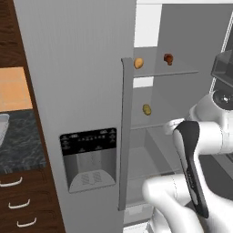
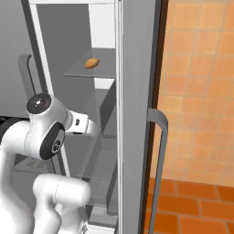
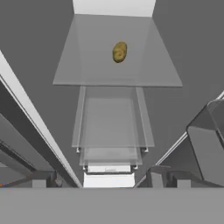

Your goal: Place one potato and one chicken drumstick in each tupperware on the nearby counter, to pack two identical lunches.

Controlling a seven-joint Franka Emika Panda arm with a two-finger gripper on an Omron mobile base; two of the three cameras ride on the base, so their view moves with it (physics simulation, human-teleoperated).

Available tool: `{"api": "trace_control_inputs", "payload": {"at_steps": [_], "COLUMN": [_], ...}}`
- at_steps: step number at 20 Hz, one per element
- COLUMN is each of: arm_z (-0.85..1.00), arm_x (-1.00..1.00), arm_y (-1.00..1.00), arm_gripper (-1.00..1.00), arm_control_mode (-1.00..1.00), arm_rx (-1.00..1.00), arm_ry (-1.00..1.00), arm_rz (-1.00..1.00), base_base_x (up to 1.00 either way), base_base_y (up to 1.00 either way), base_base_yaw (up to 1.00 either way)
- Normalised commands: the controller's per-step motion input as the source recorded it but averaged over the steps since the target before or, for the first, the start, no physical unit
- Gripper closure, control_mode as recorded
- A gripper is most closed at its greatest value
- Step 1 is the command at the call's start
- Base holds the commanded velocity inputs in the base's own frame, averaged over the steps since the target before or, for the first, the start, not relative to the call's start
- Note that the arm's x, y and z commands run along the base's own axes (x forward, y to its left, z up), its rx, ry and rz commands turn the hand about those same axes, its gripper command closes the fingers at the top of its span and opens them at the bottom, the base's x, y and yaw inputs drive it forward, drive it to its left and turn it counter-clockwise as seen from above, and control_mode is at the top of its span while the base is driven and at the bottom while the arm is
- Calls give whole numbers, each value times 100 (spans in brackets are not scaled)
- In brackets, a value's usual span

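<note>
The fridge stands open with food on its glass shelves. A yellow-orange potato (image 1: 139,63) (image 2: 92,63) and a red-brown chicken drumstick (image 1: 168,58) lie on the upper shelf. An olive-tan potato (image 1: 146,109) (image 3: 119,51) lies alone on the shelf below. My gripper (image 3: 109,180) is open outside the fridge, above and in front of the olive potato's shelf, with nothing between its tips. The hand (image 1: 175,126) (image 2: 84,124) is still in front of the fridge, higher than the lower shelf. A corner of one tupperware (image 1: 2,129) shows on the dark counter (image 1: 20,141) to the left of the fridge.
The closed fridge door with its dispenser (image 1: 88,159) and long handle (image 1: 125,136) stands between the arm and the counter. The other door (image 2: 137,114) hangs open edge-on at the right, beside an orange tiled wall (image 2: 201,91). Clear drawers (image 3: 111,131) sit under the shelves.
</note>
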Motion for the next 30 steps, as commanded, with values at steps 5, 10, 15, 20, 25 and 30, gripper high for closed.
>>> {"api": "trace_control_inputs", "payload": {"at_steps": [5, 10, 15, 20, 25, 30], "arm_z": [-42, -14, -1, -8, -18, -21], "arm_x": [75, 73, 62, 54, 60, 63], "arm_y": [-5, -5, -5, -2, -11, -4], "arm_gripper": [-100, -100, -100, -100, -100, -100], "arm_control_mode": [-100, -100, -100, -100, -100, -100], "arm_rx": [0, 3, 4, 0, 0, 0], "arm_ry": [0, 0, 0, 0, 0, 0], "arm_rz": [0, 0, 0, 0, 0, 0], "base_base_x": [0, 0, 0, 0, 0, 0], "base_base_y": [0, 0, 0, 0, 0, 0], "base_base_yaw": [0, 0, 0, 0, 0, 0]}}
